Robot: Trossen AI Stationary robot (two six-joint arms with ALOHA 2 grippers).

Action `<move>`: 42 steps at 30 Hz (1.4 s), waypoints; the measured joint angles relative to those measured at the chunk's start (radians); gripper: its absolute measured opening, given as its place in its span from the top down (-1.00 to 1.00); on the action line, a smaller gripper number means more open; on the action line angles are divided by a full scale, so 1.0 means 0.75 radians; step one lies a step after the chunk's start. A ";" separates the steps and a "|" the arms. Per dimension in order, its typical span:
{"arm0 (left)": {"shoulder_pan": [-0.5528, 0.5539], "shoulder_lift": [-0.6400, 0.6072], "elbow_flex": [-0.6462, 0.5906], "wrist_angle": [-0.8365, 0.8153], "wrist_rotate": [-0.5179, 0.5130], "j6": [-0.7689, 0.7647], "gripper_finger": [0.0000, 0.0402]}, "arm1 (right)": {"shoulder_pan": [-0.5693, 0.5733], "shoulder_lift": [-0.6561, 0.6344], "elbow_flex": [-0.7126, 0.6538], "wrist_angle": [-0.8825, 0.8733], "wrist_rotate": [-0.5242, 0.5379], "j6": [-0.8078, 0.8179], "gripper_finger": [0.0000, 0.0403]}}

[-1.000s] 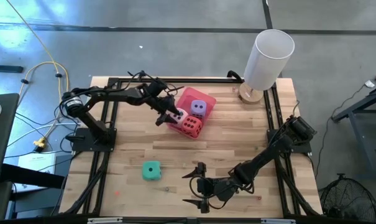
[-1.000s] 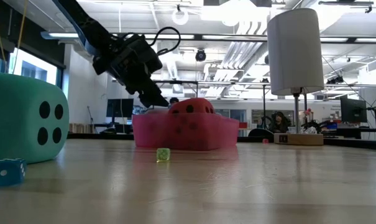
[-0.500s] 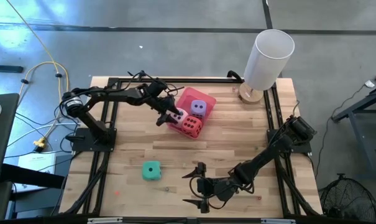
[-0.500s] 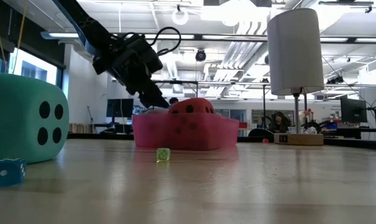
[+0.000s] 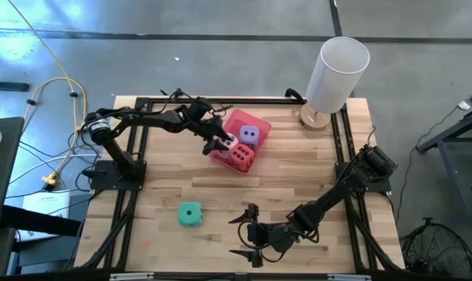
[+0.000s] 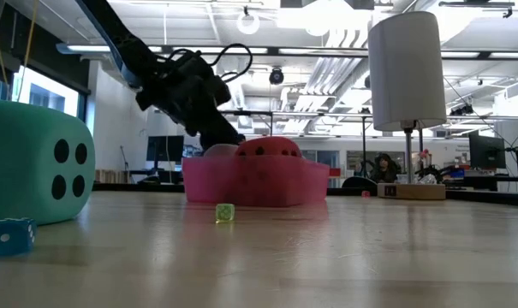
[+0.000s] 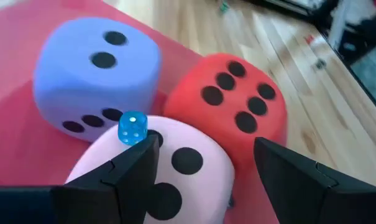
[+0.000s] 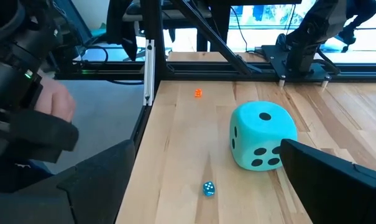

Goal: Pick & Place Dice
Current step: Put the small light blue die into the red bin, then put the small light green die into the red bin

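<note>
A white cylinder point(image 5: 338, 72) stands well beyond the pink tray point(image 5: 255, 122), which holds the purple die point(image 5: 250, 136), red die point(image 5: 239, 157) and pale pink die point(image 7: 156, 180). The teal die point(image 5: 190, 214) sits apart, near the wide-open, empty right gripper point(image 5: 247, 232). The left gripper point(image 5: 218, 144), fingers straddling the pink die, has shifted further over the tray.

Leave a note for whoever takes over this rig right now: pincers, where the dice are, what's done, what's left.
Left pincer: over the pink tray, fingers either side of the pale pink die; whether they grip it is unclear.
Right pincer: open, empty, waiting at the table's near edge.
Dice: purple die, red die and the pale pink one sit together on the tray. Teal die stands alone on the wood, in front of the right pincer.
Done: three dice at the tray.
Left: probably the teal die, if the tray is the goal.
</note>
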 joint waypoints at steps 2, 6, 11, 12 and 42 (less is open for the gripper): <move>0.009 0.008 0.000 0.048 -0.031 -0.050 -0.29 | 0.000 0.000 0.000 0.000 0.000 -0.002 -0.96; 0.031 -0.002 -0.003 0.082 -0.038 -0.111 -0.29 | 0.000 0.000 0.000 -0.003 0.000 -0.009 -0.96; 0.042 -0.011 -0.003 0.106 -0.094 -0.173 -0.29 | -0.003 0.000 0.000 -0.009 0.000 -0.005 -0.96; 0.042 -0.011 -0.003 0.109 -0.103 -0.175 -0.29 | -0.003 0.000 0.000 -0.009 0.000 -0.004 -0.96; -0.453 -1.043 -0.003 -0.638 -1.219 -0.064 -0.29 | -0.005 -0.067 0.000 -0.798 0.251 0.906 -0.96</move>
